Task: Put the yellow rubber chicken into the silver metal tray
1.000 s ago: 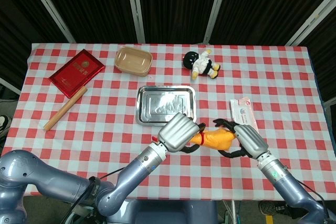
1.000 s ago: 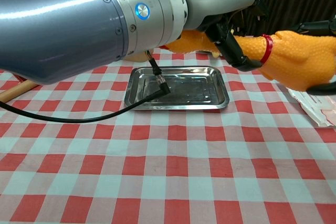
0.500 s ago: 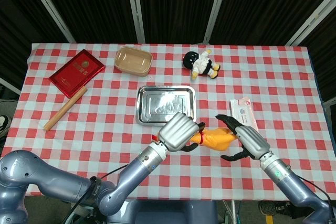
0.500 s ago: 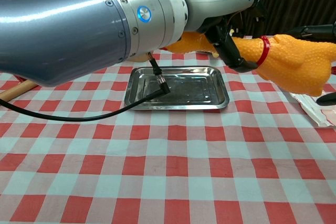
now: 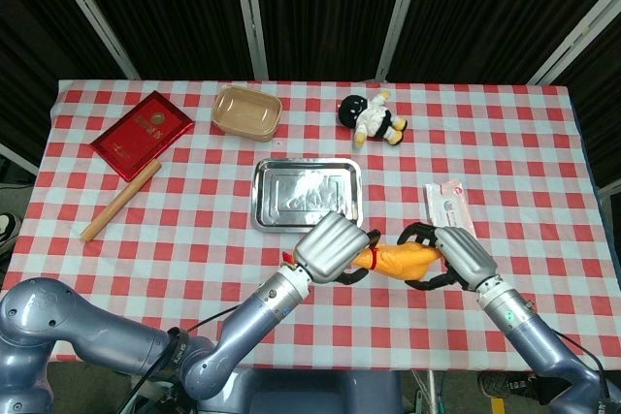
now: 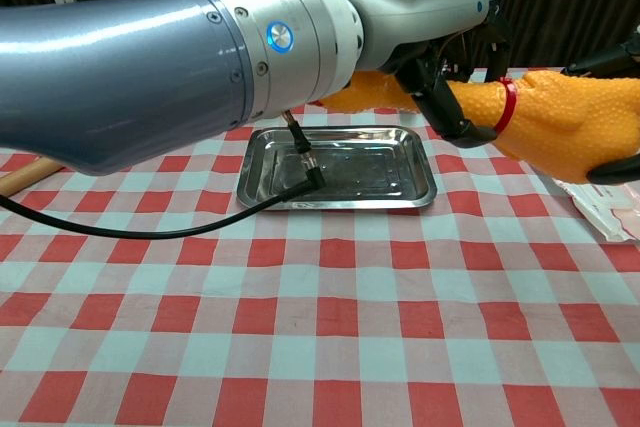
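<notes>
The yellow rubber chicken (image 5: 398,260) (image 6: 560,117), with a red band at its neck, hangs in the air just in front of and to the right of the silver metal tray (image 5: 306,191) (image 6: 340,172). My left hand (image 5: 332,247) (image 6: 420,7) grips its neck and head end. My right hand (image 5: 461,254) wraps its dark fingers (image 6: 612,57) round the chicken's fat body from the right. The tray holds nothing.
A red book (image 5: 142,133) and a wooden stick (image 5: 118,201) lie at the left. A tan bowl (image 5: 246,111) and a plush doll (image 5: 374,115) sit behind the tray. A white packet (image 5: 450,206) (image 6: 605,212) lies to the right of the tray.
Half a second ago my right hand's fingers were spread off the chicken; now they have closed round its body again. The chicken has shifted slightly down in the chest view.
</notes>
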You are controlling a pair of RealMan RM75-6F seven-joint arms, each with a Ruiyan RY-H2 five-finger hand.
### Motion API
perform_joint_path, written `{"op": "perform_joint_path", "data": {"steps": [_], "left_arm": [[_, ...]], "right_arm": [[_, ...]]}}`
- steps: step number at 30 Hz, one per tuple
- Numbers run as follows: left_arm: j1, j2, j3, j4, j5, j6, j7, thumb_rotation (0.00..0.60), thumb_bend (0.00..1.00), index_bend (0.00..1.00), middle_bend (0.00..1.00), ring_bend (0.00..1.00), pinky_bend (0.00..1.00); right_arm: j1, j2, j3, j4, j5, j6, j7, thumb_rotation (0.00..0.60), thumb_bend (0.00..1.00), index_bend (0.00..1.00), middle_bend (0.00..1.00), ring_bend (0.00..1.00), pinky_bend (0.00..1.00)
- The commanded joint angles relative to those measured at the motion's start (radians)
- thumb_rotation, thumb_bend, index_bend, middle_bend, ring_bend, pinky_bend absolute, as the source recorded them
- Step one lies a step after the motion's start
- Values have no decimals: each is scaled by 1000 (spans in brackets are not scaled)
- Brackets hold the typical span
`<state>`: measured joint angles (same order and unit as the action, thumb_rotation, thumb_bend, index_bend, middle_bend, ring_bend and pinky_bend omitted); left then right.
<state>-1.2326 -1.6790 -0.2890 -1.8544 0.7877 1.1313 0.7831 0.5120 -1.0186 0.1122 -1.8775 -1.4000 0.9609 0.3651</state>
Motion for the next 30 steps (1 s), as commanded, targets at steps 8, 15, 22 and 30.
{"op": "perform_joint_path", "data": {"steps": [8,15,22,30], "left_arm": [[0,5,0,-11,3,-3,-7,600,577,636,657,574,601],[1,5,3,-15,5,-3,-11,600,576,636,657,574,601],[3,7,5,-13,7,-1,-15,600,575,636,656,574,601],[9,6,12,-3,19,5,-23,600,574,635,655,574,601]], "right_arm": [[-4,-17,13,-8,46,17,-54,600,925,993,766,882,916],[-3,-23,18,-19,67,21,-82,600,1000,1000,897,1000,1000],[-12,-26,16,-26,57,41,-102,600,972,858,784,827,886],[-7,18,-21,-17,-20,-6,-49,600,278,25,134,123,173]]}}
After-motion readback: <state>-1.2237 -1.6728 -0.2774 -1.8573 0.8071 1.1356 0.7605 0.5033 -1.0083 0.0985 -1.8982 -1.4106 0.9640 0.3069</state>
